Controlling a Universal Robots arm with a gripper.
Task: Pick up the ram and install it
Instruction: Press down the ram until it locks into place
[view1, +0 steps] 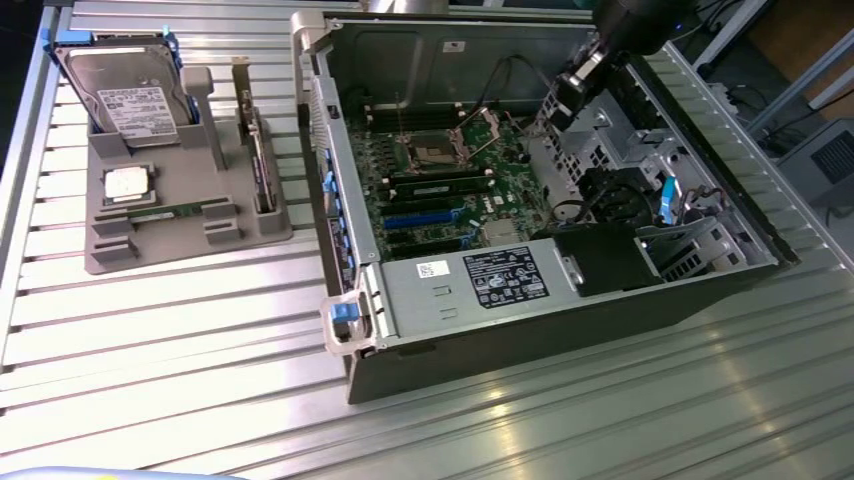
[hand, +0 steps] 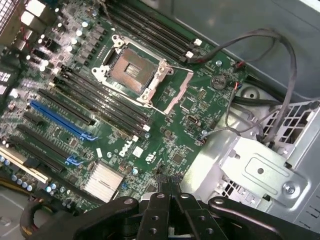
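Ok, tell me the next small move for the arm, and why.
Probably lift out of the case and swing toward the gray holder at the exterior view's left: the gripper is shut on nothing above the motherboard, while the ram lies in that holder.

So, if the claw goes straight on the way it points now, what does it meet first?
Most likely the green motherboard, near its edge by the metal bracket. The shut claw points down into the open case; depth is unclear.

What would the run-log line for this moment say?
gripper: shut, empty, above motherboard inside case | ram: lying in grey holder outside case | install: not done
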